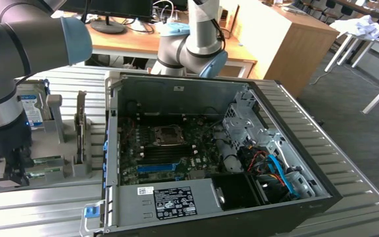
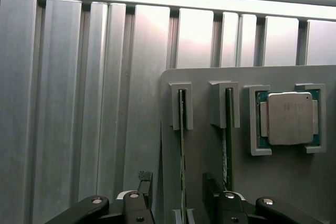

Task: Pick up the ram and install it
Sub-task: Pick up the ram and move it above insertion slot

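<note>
Nearest, in the wrist view: end effector (image 2: 177, 179) spread wide, with just two dark fingertips (image 2: 143, 178) and black screwed linkages in frame, body cropped away. Between those fingertips, touching neither: the ram (image 2: 182, 145), seen edge-on as a thin green-and-dark line. Faces, chips and label impossible to make out; near end lost at the frame edge, far end seated in a grey slotted bracket (image 2: 175, 103). Just beside it and parallel, a second stick (image 2: 228, 129) in its own bracket, near end hidden behind one finger. Beyond that, a square processor chip (image 2: 290, 118), matte silver lid on a green border, cradled by grey corner stops. Under all three, a flat matte grey fixture plate (image 2: 199, 145), rounded at the corner. Farther off, desk (image 2: 63, 103) of ribbed aluminium, long parallel grooves, soft sheen.

In the exterior view, at that view's left: smooth grey arm (image 1: 5, 64) with pale blue joint caps, cut off by the frame, covering part of a blue-labelled hard drive (image 1: 30, 112) stood upright in the fixture. End effector low over the fixture's near end, fingertips hard to separate from shadow. Mid-scene, open computer case (image 1: 176, 94), black outside, bare grey metal inside. Within it, dark motherboard (image 1: 170, 153) with a square socket, blue and reddish cables (image 1: 275, 170), perforated drive cage. Farthest, wooden desk (image 1: 124, 43) with a monitor stand (image 1: 108, 25), screen cropped.
</note>
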